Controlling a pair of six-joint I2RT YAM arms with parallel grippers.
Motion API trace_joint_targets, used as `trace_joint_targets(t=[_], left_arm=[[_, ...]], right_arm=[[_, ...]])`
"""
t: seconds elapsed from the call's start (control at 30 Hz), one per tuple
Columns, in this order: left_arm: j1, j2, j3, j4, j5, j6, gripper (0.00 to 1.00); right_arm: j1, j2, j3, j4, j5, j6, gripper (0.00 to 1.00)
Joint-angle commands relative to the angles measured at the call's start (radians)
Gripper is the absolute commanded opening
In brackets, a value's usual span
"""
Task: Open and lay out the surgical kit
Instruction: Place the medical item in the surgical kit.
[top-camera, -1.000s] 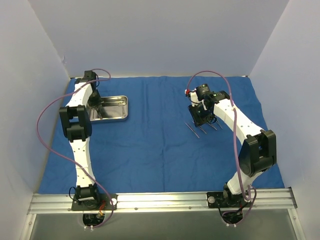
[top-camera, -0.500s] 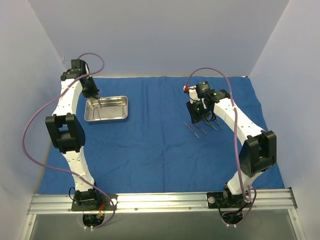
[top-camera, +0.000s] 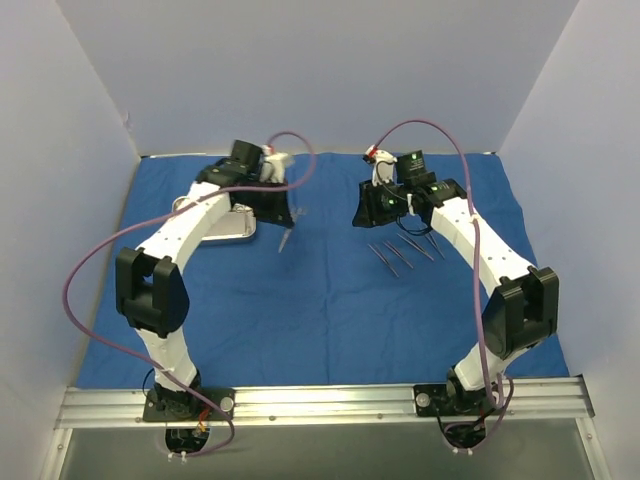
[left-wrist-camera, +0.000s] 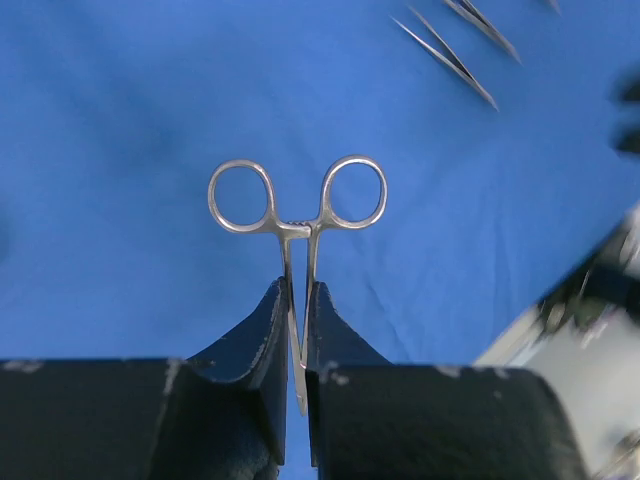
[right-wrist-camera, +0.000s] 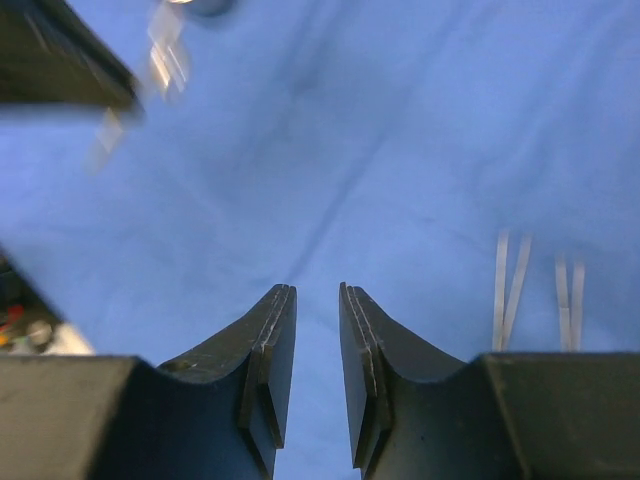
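Left wrist view: a silver ring-handled instrument (left-wrist-camera: 297, 228) of the surgical kit was clamped by its shanks, just below the two rings, in the left pincer (left-wrist-camera: 297, 300). The black fingers (left-wrist-camera: 262, 340) were closed tight on the metal, the rings stood out past the fingertips, and the working end ran back between the fingers. Top view put this instrument near the middle of the far half of the royal-blue cloth (top-camera: 320, 320), hanging from the pincer and pointing down. Whether its lower end touched the cloth could not be told. The cloth lay opened out flat across the floor of the enclosure, with soft creases. The steel tray (top-camera: 243, 234) sat on the cloth's far left part, just left of the left pincer and largely hidden behind that arm, so its contents were not readable. A row of slim tweezer-like pieces (top-camera: 386, 259) lay side by side on the cloth right of centre, well apart from the tray. The right pincer (top-camera: 363, 214) hung just beyond that row. In its own wrist view the jaws stood a narrow gap apart with nothing between them, only blue cloth showing through. White walls (top-camera: 300, 80) closed in three sides.
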Motion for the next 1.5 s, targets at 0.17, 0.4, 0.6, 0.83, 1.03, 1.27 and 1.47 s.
trace_joint_targets(t=[0.17,0.4,0.6,0.83,1.03,1.27,1.47], left_arm=[[-0.154,-0.176,-0.012,0.027,-0.064,0.175,0.02],[-0.229,-0.208,-0.026,0.026,-0.121,0.23,0.02],[-0.278,-0.23,-0.037,0.001,-0.149,0.271,0.02],[-0.306,-0.25,-0.045,-0.022,-0.141,0.307,0.02],[-0.326,-0.263,-0.043,-0.034,-0.14,0.325,0.02],[-0.347,-0.279,-0.038,-0.037,-0.115,0.328,0.02],[-0.369,-0.277,-0.017,-0.057,-0.098,0.339,0.02]], right_arm=[[-0.03,-0.138,-0.066,0.141,-0.325,0.266,0.29],[-0.041,-0.159,-0.155,0.355,-0.516,0.545,0.48],[-0.045,-0.139,-0.12,0.259,-0.516,0.547,0.5],[-0.045,-0.119,-0.117,0.267,-0.516,0.572,0.47],[-0.039,-0.109,-0.12,0.236,-0.512,0.555,0.42],[-0.016,-0.075,-0.117,0.236,-0.515,0.556,0.37],[0.019,-0.035,-0.097,0.25,-0.528,0.57,0.34]])
